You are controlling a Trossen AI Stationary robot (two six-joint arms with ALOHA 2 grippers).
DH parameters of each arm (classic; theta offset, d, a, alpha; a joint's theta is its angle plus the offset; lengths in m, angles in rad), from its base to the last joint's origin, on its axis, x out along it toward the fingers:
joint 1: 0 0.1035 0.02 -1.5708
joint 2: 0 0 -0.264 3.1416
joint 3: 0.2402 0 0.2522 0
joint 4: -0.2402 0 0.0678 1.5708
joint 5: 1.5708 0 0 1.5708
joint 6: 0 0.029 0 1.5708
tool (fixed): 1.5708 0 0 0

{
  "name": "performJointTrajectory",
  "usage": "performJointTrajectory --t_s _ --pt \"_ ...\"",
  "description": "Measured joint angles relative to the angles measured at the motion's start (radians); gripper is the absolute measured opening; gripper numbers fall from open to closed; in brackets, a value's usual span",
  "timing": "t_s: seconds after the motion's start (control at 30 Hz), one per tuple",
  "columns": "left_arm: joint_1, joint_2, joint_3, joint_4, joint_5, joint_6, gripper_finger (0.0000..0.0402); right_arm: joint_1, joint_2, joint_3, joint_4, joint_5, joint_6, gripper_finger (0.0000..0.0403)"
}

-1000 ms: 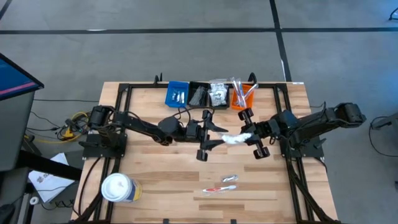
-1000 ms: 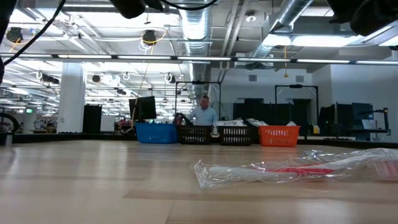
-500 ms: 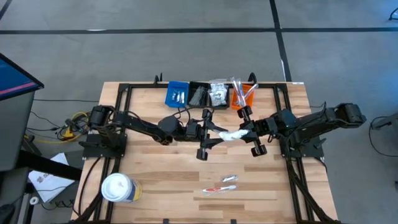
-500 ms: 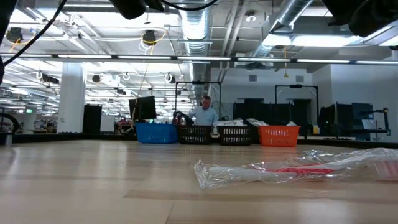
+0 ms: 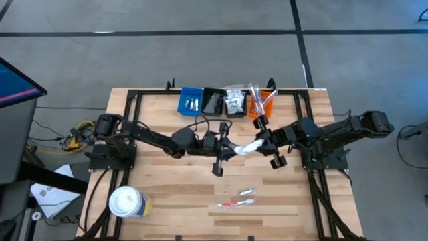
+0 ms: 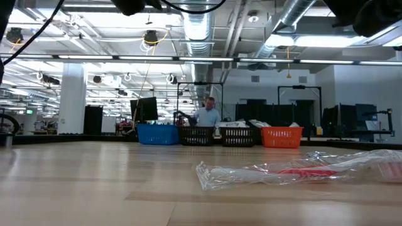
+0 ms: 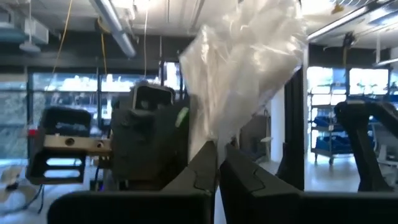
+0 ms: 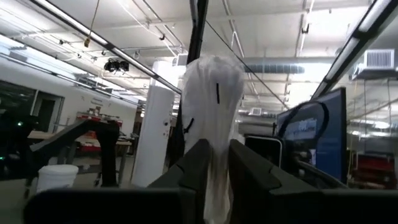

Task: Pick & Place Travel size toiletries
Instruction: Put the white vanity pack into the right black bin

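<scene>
Over the wooden table's middle, our left gripper and right gripper both pinch one crinkled white plastic sachet between them, fingers clamped on its opposite ends, held above the tabletop.

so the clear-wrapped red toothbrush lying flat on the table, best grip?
Judging from the high view, take the clear-wrapped red toothbrush at mid-length from straight above, fingers across its slim width. It lies flat with bare wooden table on both long sides, just below a smaller clear sachet.
</scene>
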Motion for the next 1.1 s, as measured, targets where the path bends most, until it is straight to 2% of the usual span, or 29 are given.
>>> performJointTrajectory --t_s 0.2,0.4,0.53,0.83,1.1 --pt "-0.044 -0.079 0.000 -0.213 -0.141 0.027 0.0001 0.000 -0.015 0.000 -0.062 0.001 0.046 0.0095" --pt "-0.120 -0.191 0.000 -0.333 -0.289 0.111 0.0001 0.000 -0.051 0.000 -0.130 0.000 0.051 0.0139" --pt "-0.167 -0.262 0.001 -0.445 -0.379 0.116 0.0001 0.001 -0.096 0.000 -0.204 0.000 0.047 0.0166" --pt "-0.170 -0.359 0.000 -0.817 -0.388 -0.165 0.0000 0.000 -0.213 0.000 -0.408 0.004 0.006 0.0196" --pt "-0.111 -0.340 -0.002 -1.052 -0.256 -0.413 0.0000 -0.005 -0.185 0.003 -0.526 0.004 0.006 0.0172"
